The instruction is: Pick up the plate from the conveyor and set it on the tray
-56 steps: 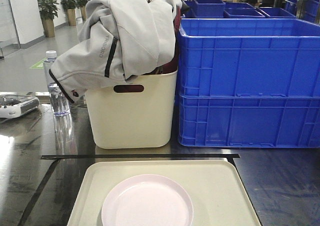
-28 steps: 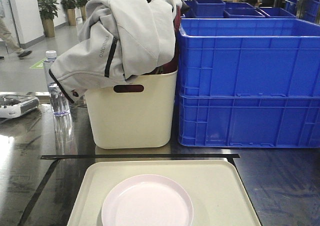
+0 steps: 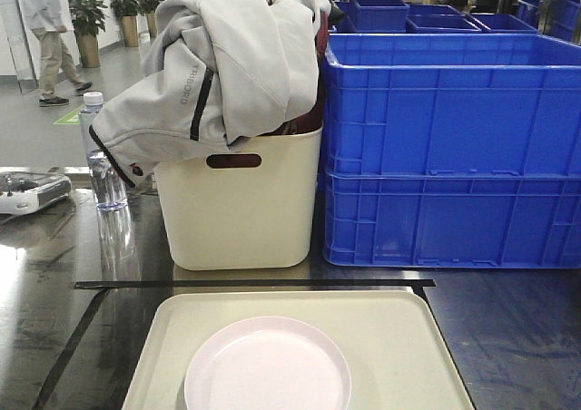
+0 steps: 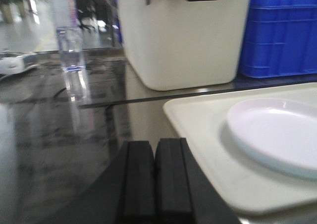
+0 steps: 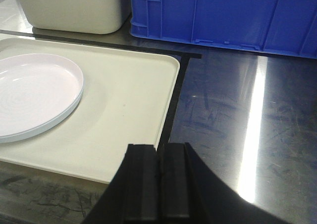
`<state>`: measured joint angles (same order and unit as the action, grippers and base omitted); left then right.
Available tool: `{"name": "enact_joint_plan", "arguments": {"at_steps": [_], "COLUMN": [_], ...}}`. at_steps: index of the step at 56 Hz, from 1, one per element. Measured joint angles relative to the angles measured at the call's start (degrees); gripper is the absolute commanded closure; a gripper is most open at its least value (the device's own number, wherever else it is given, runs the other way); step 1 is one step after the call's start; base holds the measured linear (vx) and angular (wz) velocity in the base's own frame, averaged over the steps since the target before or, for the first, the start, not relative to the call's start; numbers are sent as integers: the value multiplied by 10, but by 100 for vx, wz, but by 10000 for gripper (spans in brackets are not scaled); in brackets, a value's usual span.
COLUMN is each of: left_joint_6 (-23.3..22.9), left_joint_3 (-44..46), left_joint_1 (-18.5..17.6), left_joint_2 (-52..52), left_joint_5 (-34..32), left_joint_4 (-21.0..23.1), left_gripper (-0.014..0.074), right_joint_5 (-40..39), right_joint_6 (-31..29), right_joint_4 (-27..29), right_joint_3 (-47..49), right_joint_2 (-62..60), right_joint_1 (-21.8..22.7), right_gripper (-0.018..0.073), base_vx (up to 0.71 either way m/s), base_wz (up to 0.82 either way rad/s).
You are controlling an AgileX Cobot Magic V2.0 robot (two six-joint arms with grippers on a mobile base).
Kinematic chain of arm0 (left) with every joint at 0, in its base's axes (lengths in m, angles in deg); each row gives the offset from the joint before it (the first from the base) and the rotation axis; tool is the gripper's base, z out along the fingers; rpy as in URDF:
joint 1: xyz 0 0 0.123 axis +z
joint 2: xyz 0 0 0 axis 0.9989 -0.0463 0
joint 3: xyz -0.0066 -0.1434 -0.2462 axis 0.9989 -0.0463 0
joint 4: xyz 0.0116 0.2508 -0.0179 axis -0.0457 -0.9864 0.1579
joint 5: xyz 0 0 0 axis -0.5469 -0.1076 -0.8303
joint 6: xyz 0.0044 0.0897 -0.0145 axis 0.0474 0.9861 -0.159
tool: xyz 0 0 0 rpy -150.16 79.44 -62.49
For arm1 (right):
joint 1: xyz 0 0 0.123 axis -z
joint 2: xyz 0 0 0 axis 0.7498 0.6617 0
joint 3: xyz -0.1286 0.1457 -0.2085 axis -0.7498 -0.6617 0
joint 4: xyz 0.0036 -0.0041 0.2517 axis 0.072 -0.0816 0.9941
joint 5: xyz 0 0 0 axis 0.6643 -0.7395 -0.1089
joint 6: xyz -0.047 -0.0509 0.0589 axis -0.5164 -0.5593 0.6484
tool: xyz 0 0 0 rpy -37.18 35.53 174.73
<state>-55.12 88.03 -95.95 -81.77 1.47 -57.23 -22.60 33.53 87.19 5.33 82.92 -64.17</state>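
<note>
A pale pink plate (image 3: 268, 366) lies on the left half of the cream tray (image 3: 399, 346); I also see the plate (image 4: 277, 132) (image 5: 32, 92) and the tray (image 4: 198, 130) (image 5: 129, 100) in both wrist views. My left gripper (image 4: 155, 147) is shut with nothing in it, hovering by the tray's near left corner. Shut and empty too, my right gripper (image 5: 159, 152) hovers in front of the tray's near right corner. The conveyor is out of view.
A tall cream bin (image 3: 241, 206) holding a grey jacket (image 3: 222, 61) stands behind the tray. Stacked blue crates (image 3: 454, 156) sit at the back right. A water bottle (image 3: 102, 156) and a white device (image 3: 27, 192) are at the left. A person (image 3: 45, 34) walks far back left.
Only the person in the far left background has walked further into view. The plate, tray and table objects have not moved.
</note>
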Motion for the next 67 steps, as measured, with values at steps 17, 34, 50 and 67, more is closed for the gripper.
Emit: {"name": "enact_joint_plan", "arguments": {"at_steps": [17,34,50,67], "left_joint_6": [41,41,41,41], "left_joint_3": [-80,-81,-81,-81], "left_joint_1": [55,55,55,55], "left_joint_2": [147,147,147,147], "left_joint_5": [40,42,42,42], "left_joint_4": [3,3,3,3], "left_gripper": [594,594,594,594], "right_joint_5": [3,4,2,-148], "right_joint_6": [0,0,-1,-4], "right_joint_4": [1,1,-6,-8], "right_joint_3": [0,0,-1,-198], "right_joint_2": [0,0,-1,-144], "right_joint_1": [0,0,0,129], "right_gripper": [572,572,572,572], "base_vx": [0,0,0,0], "base_wz": [0,0,0,0]}}
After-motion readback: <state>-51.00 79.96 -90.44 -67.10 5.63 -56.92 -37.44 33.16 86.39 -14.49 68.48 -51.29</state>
